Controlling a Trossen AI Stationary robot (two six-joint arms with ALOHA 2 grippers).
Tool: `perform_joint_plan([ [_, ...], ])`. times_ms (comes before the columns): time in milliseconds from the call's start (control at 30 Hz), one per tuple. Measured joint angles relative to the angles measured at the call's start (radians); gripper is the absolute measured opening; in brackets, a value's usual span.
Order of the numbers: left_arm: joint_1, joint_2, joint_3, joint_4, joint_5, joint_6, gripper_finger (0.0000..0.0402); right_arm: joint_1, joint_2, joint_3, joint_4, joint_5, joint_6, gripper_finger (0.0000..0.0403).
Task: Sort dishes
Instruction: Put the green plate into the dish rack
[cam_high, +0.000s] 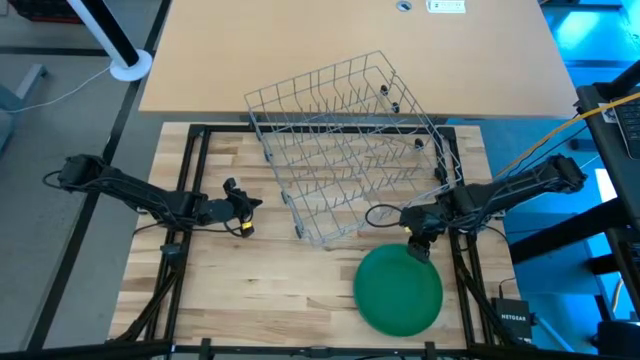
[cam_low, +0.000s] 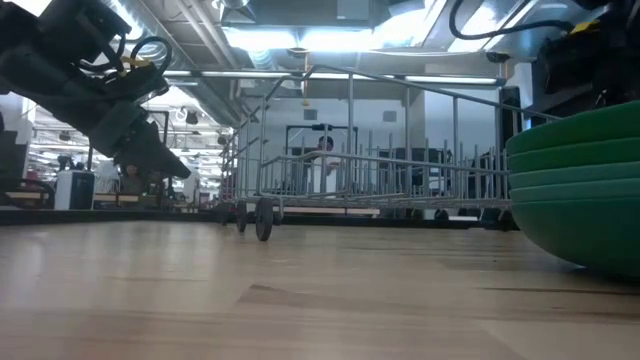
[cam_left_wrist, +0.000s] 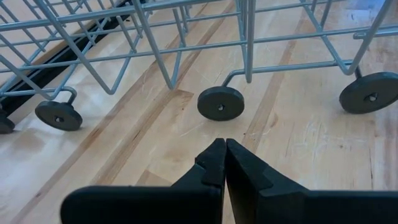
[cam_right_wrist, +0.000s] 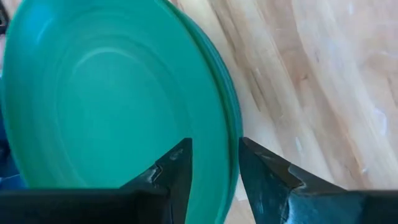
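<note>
The dark six-joint left arm reaches in from the left edge of the table, its two-finger left gripper (cam_high: 243, 208) held low with the fingers (cam_left_wrist: 214, 163) pressed together. The dark right arm comes in from the right, bent at the wrist, its right gripper (cam_right_wrist: 214, 163) pointing downward with fingers parted.

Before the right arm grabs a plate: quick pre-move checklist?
1. Right end effector open, over the top plate's rim: ok.
2. Plates stacked near the table's front edge, right of centre: ok.
3. Top plate gripped: not ok, the fingers stand apart with the rim between them.
4. Rack has no plates in it: ok.
5. Left end effector shut, holding nothing, left of the rack: ok.
6. Number of plates in the stack: cannot tell.
</note>
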Motion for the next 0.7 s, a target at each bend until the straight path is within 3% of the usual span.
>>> perform_joint_plan([
  [500,0.000,0.000,0.000,0.000,0.000,0.000,0.0004,0.000,0.087,-0.001,-0.002,0.002,-0.001,0.0130],
  [700,0.000,0.000,0.000,-0.001,0.000,0.000,0.0004,0.000,0.087,-0.001,-0.002,-0.001,-0.001,0.0081],
])
